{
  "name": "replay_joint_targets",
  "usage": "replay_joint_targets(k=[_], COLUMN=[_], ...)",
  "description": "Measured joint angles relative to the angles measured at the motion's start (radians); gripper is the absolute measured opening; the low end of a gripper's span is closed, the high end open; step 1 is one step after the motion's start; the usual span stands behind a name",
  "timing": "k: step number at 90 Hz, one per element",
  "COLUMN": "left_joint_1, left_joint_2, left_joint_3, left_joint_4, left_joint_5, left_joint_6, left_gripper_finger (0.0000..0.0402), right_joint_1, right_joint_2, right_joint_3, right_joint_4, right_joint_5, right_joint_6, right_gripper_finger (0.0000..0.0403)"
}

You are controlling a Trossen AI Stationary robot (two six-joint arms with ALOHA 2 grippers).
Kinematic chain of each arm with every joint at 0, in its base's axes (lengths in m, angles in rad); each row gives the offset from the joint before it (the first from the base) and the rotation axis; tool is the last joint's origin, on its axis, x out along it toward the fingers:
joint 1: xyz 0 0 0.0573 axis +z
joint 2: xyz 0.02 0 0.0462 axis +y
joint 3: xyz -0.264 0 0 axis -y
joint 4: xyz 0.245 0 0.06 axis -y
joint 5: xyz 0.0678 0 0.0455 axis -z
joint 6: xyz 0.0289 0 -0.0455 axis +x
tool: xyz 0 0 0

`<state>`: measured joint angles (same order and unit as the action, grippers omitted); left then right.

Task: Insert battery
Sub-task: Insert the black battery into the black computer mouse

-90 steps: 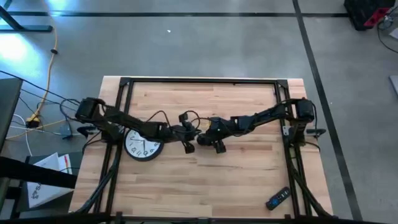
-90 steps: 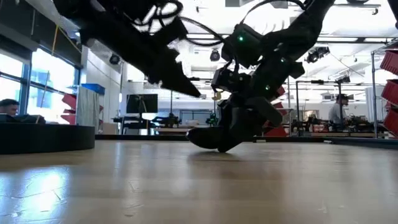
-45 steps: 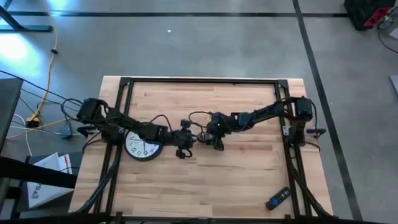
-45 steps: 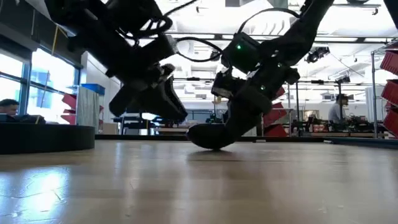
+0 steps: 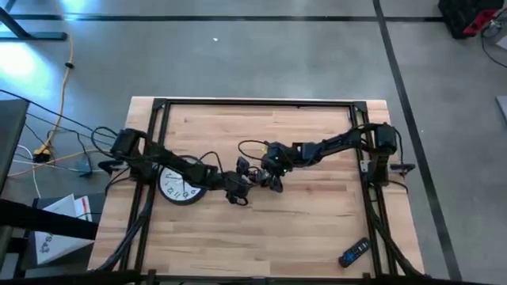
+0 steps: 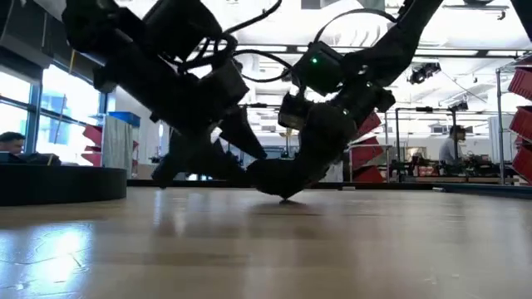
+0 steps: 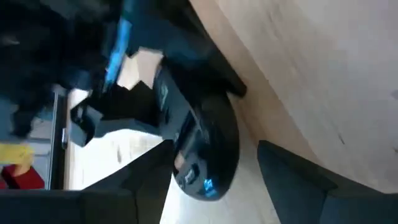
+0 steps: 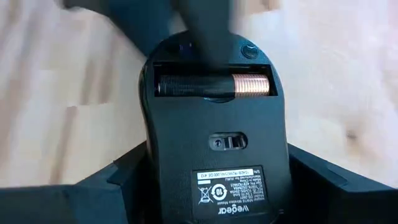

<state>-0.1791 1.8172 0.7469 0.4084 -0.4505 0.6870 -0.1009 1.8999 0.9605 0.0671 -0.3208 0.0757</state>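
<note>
**Battery sits in the mouse as both arms meet mid-table**

Closest to the front edge, a remote control (image 5: pixel 354 252) lies alone on the table (image 5: pixel 301 229) at the right-hand corner, well apart from the action. Move in to the middle and here is the mouse (image 8: pixel 214 155), upside down, clamped between the two fingers (image 8: pixel 118 180) of the right gripper (image 5: pixel 269 177), one finger on each flank. Its underside faces the right wrist camera: label low on the belly, a small switch above it, and the open bay across the body. The battery (image 8: pixel 214 84) lies lengthwise in that bay, black sleeve with a copper-coloured end, and a dark blurred shape presses over its middle. The left gripper (image 5: pixel 240 190) is right beside the mouse, just at the right gripper; its fingers stand apart, the mouse (image 7: pixel 202 149) showing beyond the gap between them. In the low view both arms crowd down to the tabletop around one dark rounded shape. To the left, under the left arm, a wall clock (image 5: pixel 181 184) lies face up.
</note>
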Motion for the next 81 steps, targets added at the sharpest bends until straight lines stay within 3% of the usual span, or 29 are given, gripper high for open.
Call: replay_joint_targets(k=[81], left_joint_1=[-0.024], left_joint_2=[0.004], left_joint_3=[0.0], left_joint_4=[0.063], left_joint_5=[-0.009], left_joint_6=[-0.121], left_gripper_finger=[0.0207], right_joint_1=[-0.008], right_joint_2=[-0.004], right_joint_3=[0.02], right_joint_4=[0.014], right_joint_5=[-0.091], right_joint_6=[0.186], right_gripper_finger=[0.0248])
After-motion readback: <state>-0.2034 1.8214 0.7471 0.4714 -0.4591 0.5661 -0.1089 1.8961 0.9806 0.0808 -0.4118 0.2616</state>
